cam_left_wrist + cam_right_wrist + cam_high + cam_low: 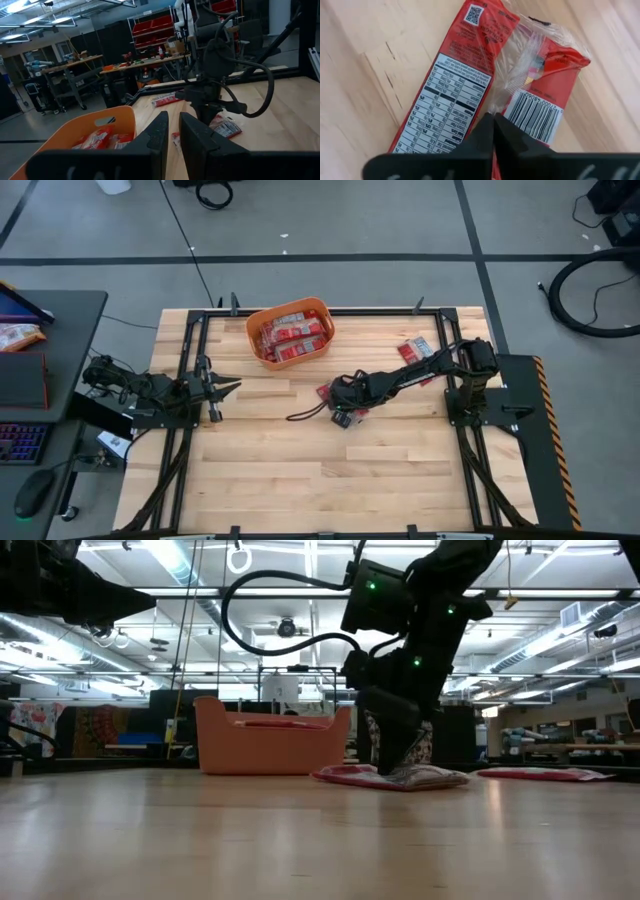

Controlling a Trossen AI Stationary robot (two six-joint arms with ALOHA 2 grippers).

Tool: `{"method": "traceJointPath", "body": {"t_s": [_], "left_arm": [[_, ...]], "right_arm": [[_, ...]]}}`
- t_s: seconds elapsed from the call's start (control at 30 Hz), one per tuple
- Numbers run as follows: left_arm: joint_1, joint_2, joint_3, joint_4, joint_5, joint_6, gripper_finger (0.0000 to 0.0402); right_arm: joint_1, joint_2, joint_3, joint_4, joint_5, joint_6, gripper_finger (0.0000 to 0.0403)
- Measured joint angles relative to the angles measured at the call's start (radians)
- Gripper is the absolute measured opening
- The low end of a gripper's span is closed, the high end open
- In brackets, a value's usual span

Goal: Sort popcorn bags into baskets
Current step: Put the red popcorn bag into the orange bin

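Note:
The orange basket [262, 315] [270, 748] [95, 122] stands at the table's far middle and holds several red popcorn bags [292, 335]. A red bag with a nutrition panel, a barcode and clear film [450, 95] [420, 778] lies flat at the table's middle. My right gripper [493, 124] [338, 400] [400, 765] stands on it, shut. One more bag lies flat toward the far right. My left gripper [173, 135] [225, 387] waits above the table's left side, open by a narrow gap, holding nothing. My right gripper comes from above, pointing down, and its shut fingers [507, 137] meet on the crinkled clear film [507, 85] between the nutrition panel and the barcode panel. The pinch point itself is hidden by the fingers. The bag lies flat on the table.
A black cable [305, 415] trails from the right arm over the table's middle. A black frame [190, 330] borders the tabletop. A desk with a keyboard and mouse [30, 445] stands left of the table. Bare wood [330, 480] fills the near half.

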Motion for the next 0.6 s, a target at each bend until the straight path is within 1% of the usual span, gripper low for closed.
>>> {"method": "traceJointPath", "body": {"t_s": [0.13, 0.27, 0.4, 0.6], "left_arm": [[0.000, 0.000, 0.000, 0.000, 0.000, 0.000, 0.0050], [0.000, 0.000, 0.000, -0.001, 0.000, 0.001, 0.0050], [0.000, 0.000, 0.000, -0.011, 0.000, 0.001, 0.0050], [0.000, 0.000, 0.000, -0.013, 0.000, 0.000, 0.0050]], "right_arm": [[0.009, 0.001, 0.000, 0.002, 0.014, -0.010, 0.0010], [0.009, -0.009, 0.019, -0.033, 0.017, -0.060, 0.0005], [0.009, -0.019, 0.097, -0.088, 0.023, -0.101, 0.0004], [0.023, -0.020, 0.177, -0.187, 0.087, -0.143, 0.0003]]}}
